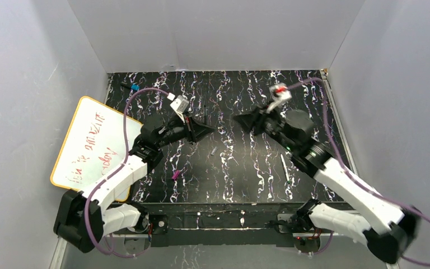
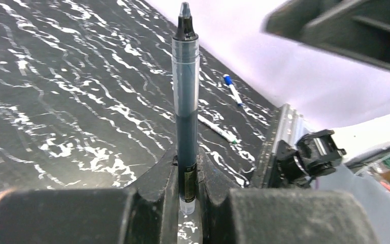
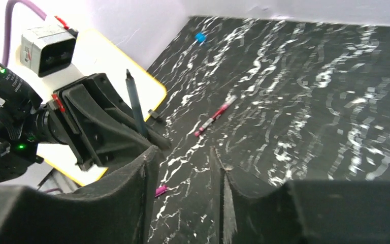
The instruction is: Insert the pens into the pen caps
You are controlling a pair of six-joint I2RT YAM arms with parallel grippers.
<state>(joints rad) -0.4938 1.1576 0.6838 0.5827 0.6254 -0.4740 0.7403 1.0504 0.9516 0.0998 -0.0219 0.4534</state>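
My left gripper (image 2: 186, 155) is shut on a dark-barrelled pen (image 2: 185, 101), bare tip pointing away from the fingers, held above the table. In the top view the left gripper (image 1: 204, 130) faces my right gripper (image 1: 241, 122) with a small gap between them. The right gripper (image 3: 183, 151) is open and empty; it sees the held pen (image 3: 134, 104). A magenta cap (image 1: 175, 175) lies on the table, also in the right wrist view (image 3: 161, 191). A greyish cap (image 1: 214, 151) lies below the grippers. A white pen with a greenish end (image 1: 284, 168) lies to the right, also in the left wrist view (image 2: 216, 128).
A reddish pen (image 3: 214, 116) lies on the black marbled table (image 1: 246, 179). A white pen with a blue end (image 2: 232, 89) lies beyond the white one. A yellow-rimmed whiteboard (image 1: 84, 145) leans at the left. A blue-tipped black object (image 1: 131, 87) sits at the far left corner.
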